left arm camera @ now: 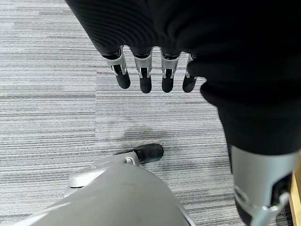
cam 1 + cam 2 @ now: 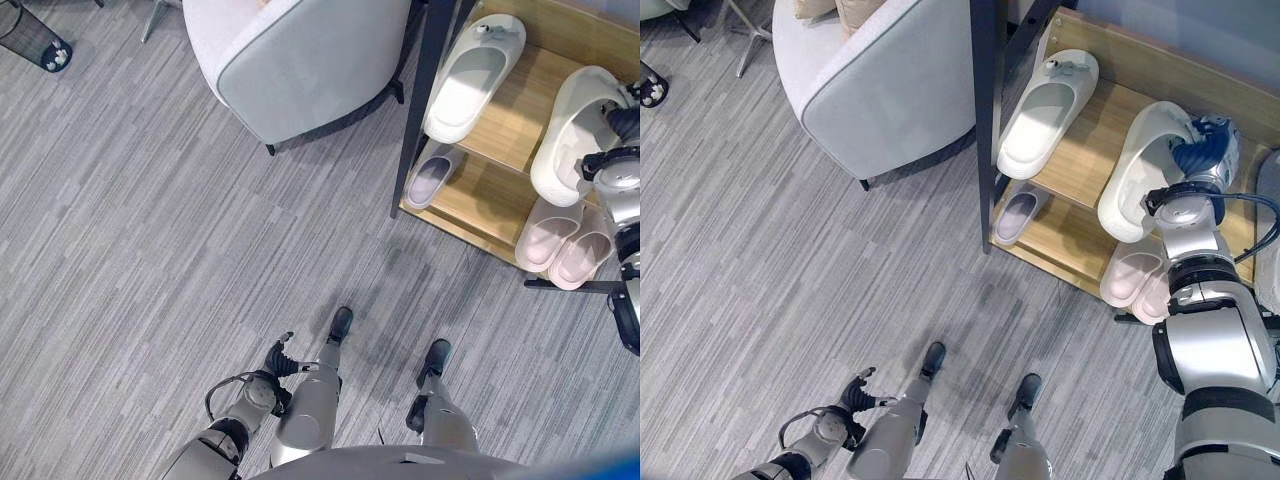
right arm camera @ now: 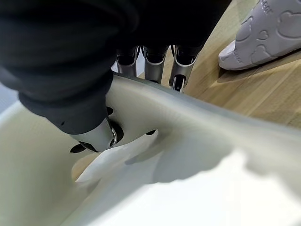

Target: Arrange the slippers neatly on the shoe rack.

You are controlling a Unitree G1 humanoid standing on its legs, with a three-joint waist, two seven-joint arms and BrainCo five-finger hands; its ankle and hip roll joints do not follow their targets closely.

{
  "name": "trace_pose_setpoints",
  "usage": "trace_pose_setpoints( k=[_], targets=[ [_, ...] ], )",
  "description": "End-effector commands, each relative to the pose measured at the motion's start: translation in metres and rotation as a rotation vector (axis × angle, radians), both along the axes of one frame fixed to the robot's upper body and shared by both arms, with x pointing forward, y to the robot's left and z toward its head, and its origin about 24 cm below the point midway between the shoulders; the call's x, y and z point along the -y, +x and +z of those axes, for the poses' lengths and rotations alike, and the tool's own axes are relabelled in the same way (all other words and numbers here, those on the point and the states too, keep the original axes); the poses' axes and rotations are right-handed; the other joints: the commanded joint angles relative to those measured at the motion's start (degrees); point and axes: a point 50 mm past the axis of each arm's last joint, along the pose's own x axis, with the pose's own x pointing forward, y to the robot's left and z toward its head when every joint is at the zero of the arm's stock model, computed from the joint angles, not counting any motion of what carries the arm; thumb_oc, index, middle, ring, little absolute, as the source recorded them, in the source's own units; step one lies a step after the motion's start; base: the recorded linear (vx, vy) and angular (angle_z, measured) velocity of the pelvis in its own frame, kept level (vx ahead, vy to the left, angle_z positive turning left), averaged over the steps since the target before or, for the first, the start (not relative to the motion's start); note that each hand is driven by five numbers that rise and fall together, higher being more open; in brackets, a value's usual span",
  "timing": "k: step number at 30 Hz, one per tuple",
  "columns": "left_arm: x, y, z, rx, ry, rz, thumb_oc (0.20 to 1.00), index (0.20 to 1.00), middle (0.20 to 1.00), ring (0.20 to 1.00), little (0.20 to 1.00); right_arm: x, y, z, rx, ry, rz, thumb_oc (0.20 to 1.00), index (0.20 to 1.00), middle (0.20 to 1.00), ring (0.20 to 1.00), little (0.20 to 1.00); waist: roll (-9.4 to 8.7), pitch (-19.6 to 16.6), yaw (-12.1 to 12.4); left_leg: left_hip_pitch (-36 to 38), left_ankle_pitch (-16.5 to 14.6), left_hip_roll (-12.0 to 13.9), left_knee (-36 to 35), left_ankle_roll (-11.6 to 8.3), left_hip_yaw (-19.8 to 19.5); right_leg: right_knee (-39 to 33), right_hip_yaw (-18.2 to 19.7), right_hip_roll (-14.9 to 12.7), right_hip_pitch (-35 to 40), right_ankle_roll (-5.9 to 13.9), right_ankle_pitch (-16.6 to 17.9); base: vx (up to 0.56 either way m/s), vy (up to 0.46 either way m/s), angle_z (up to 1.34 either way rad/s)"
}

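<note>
Risk: left hand (image 1: 150,75) idle beside the left thigh, fingers straight. First cream foam slipper (image 2: 1045,110) lies at the wooden shoe rack's (image 2: 1085,150) left edge; right hand (image 2: 1200,150) pinches the second cream slipper (image 2: 1145,170), held over the middle of the shelf, so a weak pinch could drop it onto the pink slippers (image 2: 1135,280) below.
</note>
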Motion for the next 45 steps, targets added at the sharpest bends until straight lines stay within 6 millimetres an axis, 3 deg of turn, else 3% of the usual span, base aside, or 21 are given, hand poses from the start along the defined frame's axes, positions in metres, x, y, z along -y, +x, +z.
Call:
trace_pose_setpoints(
  k=[1, 4, 10, 16, 26, 27, 28, 29, 33, 34, 35, 45],
  targets=[
    [0.018, -0.012, -0.009, -0.050, -0.005, -0.035, 1.000, 1.000, 1.000, 1.000, 1.000, 0.001, -0.005, 0.008, 0.044, -0.081, 0.007, 0.200, 0.200, 0.200, 0.200, 0.200, -0.70, -1.5, 0.7, -1.7, 0.0, -3.2, -1.5, -1.63, 1.7, 0.3, -1.1, -0.6, 2.9, 3.41, -2.2, 0.00, 0.016, -0.03],
    [0.018, -0.013, -0.009, -0.053, -0.010, -0.026, 1.000, 1.000, 1.000, 1.000, 1.000, -0.013, -0.003, 0.023, 0.118, -0.139, 0.038, 0.200, 0.200, 0.200, 0.200, 0.200, -0.85, -1.7, 0.7, -1.4, -0.2, -3.1, -1.5, -1.57, 1.8, 0.3, -1.2, -0.7, 3.2, 3.39, -2.4, 0.01, 0.010, -0.02],
    [0.016, -0.012, -0.010, -0.060, -0.004, -0.028, 1.000, 1.000, 1.000, 1.000, 1.000, -0.022, 0.001, 0.038, 0.161, -0.151, 0.054, 0.200, 0.200, 0.200, 0.200, 0.200, -1.53, -1.5, 1.2, -1.8, -0.1, -3.2, -1.5, -1.63, 1.5, 0.3, -1.7, -0.7, 3.1, 3.41, -2.5, 0.01, 0.001, 0.04],
    [0.013, -0.011, -0.009, -0.063, 0.011, -0.041, 1.000, 1.000, 1.000, 1.000, 1.000, -0.007, 0.001, 0.043, 0.148, -0.059, 0.018, 0.200, 0.200, 0.200, 0.200, 0.200, -2.28, -1.2, 2.3, -3.3, 0.2, -3.5, -1.5, -1.89, 0.9, 0.3, -2.7, -0.8, 2.4, 3.67, -2.5, 0.01, 0.009, 0.09],
    [0.008, -0.004, -0.006, -0.049, 0.025, -0.034, 1.000, 1.000, 1.000, 1.000, 1.000, -0.002, 0.001, 0.054, 0.148, -0.034, -0.001, 0.200, 0.200, 0.200, 0.200, 0.200, -3.73, -1.0, 3.5, -5.1, 0.4, -4.2, -1.5, -2.08, -0.4, 0.3, -4.4, -0.8, 1.8, 3.96, -2.5, 0.03, 0.008, 0.10],
    [0.007, -0.004, -0.006, -0.049, 0.027, -0.034, 1.000, 1.000, 1.000, 1.000, 1.000, -0.001, 0.001, 0.055, 0.148, -0.026, -0.005, 0.200, 0.200, 0.200, 0.200, 0.200, -4.20, -1.0, 3.6, -4.7, -0.9, -3.8, -1.5, -2.40, -0.4, 0.3, -4.1, -0.4, 2.2, 4.10, -3.8, 0.01, -0.009, 0.18],
    [0.007, -0.003, -0.005, -0.046, 0.028, -0.037, 1.000, 1.000, 1.000, 1.000, 1.000, 0.001, 0.000, 0.056, 0.154, -0.017, -0.012, 0.200, 0.200, 0.200, 0.200, 0.200, -4.15, -0.8, 3.8, -5.4, 0.5, -4.2, -1.5, -2.15, -0.6, 0.3, -4.6, -0.5, 1.6, 3.90, -2.6, 0.07, -0.062, 0.18],
    [0.006, -0.002, -0.005, -0.047, 0.030, -0.033, 1.000, 1.000, 1.000, 1.000, 1.000, 0.001, 0.000, 0.057, 0.151, -0.019, -0.013, 0.200, 0.200, 0.200, 0.200, 0.200, -4.53, -0.9, 3.8, -5.0, -0.8, -3.8, -1.5, -2.50, -0.6, 0.3, -4.2, -0.2, 2.0, 4.15, -3.8, 0.00, 0.000, 0.09],
    [0.002, -0.001, -0.004, -0.043, 0.040, -0.018, 1.000, 1.000, 1.000, 1.000, 1.000, 0.004, 0.000, 0.058, 0.157, 0.005, -0.031, 0.200, 0.200, 0.200, 0.200, 0.200, -5.50, -0.9, 3.9, -5.6, -0.9, -3.7, -1.5, -2.73, -0.7, 0.3, -4.1, 0.0, 1.4, 4.24, -3.7, 0.02, -0.013, 0.01],
    [0.002, -0.001, -0.004, -0.043, 0.042, -0.017, 1.000, 1.000, 1.000, 1.000, 1.000, 0.006, -0.001, 0.059, 0.169, 0.026, -0.037, 0.787, 0.787, 0.787, 0.787, 0.787, -5.64, -0.9, 3.9, -5.7, -0.9, -3.6, -1.5, -2.74, -0.8, 0.3, -4.1, 0.0, 1.3, 4.23, -3.8, 0.00, 0.000, 0.00],
    [0.002, -0.001, -0.004, -0.044, 0.041, -0.012, 1.000, 1.000, 1.000, 1.000, 1.000, 0.006, -0.001, 0.058, 0.181, 0.048, -0.037, 1.000, 1.000, 1.000, 1.000, 1.000, -5.74, -0.9, 4.0, -5.8, -0.9, -3.6, -1.5, -2.78, -0.8, 0.3, -4.2, 0.0, 1.2, 4.27, -3.8, 0.00, 0.000, 0.00],
    [0.000, -0.012, -0.009, -0.073, 0.012, 0.032, 1.000, 1.000, 1.000, 1.000, 1.000, 0.024, -0.011, 0.051, 0.230, 0.197, -0.072, 1.000, 1.000, 1.000, 1.000, 1.000, -6.54, -1.3, 4.8, -6.3, -1.0, -3.9, -1.5, -2.74, -1.9, 0.3, -4.8, 0.4, 1.2, 4.27, -4.1, 0.01, -0.003, 0.07]
  ],
)
